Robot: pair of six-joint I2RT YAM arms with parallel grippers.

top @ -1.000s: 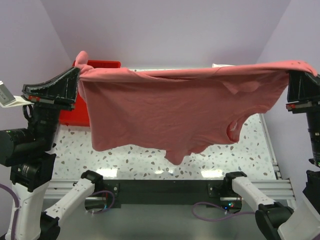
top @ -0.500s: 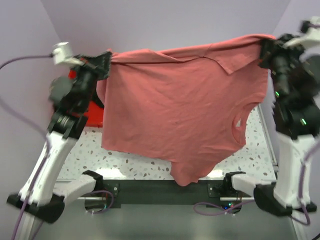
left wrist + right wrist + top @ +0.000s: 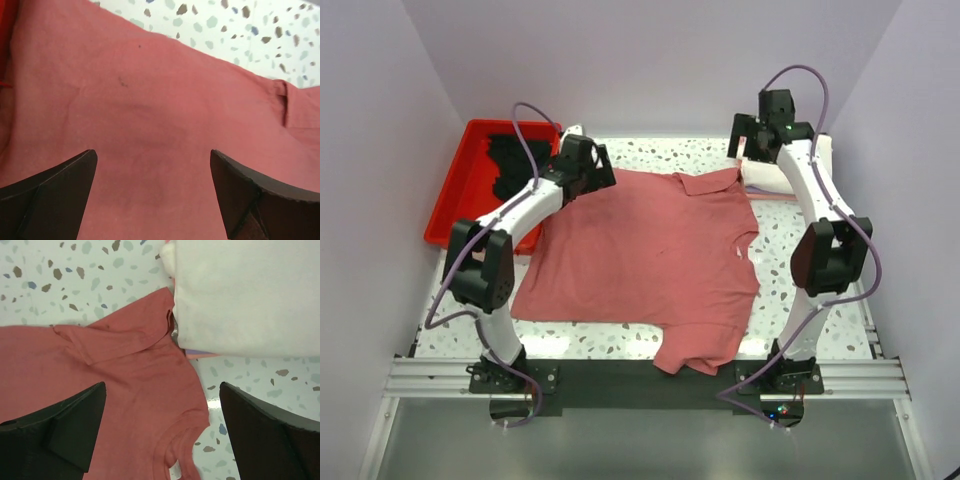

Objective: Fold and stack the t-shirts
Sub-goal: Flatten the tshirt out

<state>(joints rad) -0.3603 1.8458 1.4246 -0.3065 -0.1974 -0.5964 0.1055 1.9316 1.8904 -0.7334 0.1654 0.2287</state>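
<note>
A dusty-rose t-shirt (image 3: 650, 255) lies spread flat on the speckled table, one end drooping over the near edge. My left gripper (image 3: 590, 166) hovers open over its far left corner, and in the left wrist view the left gripper (image 3: 152, 155) has only rose cloth (image 3: 150, 100) beneath it. My right gripper (image 3: 750, 150) is open above the far right corner. In the right wrist view the right gripper (image 3: 162, 385) stands over the shirt's neckline (image 3: 200, 450). A folded white t-shirt (image 3: 245, 295) rests on pinkish ones (image 3: 205, 354) beside that corner. A black t-shirt (image 3: 510, 160) lies in the tray.
A red plastic tray (image 3: 455, 215) stands at the back left, touching the rose shirt's left edge. The folded stack (image 3: 770, 178) sits at the back right under the right arm. Purple walls close in the table on three sides.
Both grippers held the rose shirt stretched in the air, swung it toward the back and laid it down. Both have now let go and opened above its far corners.
</note>
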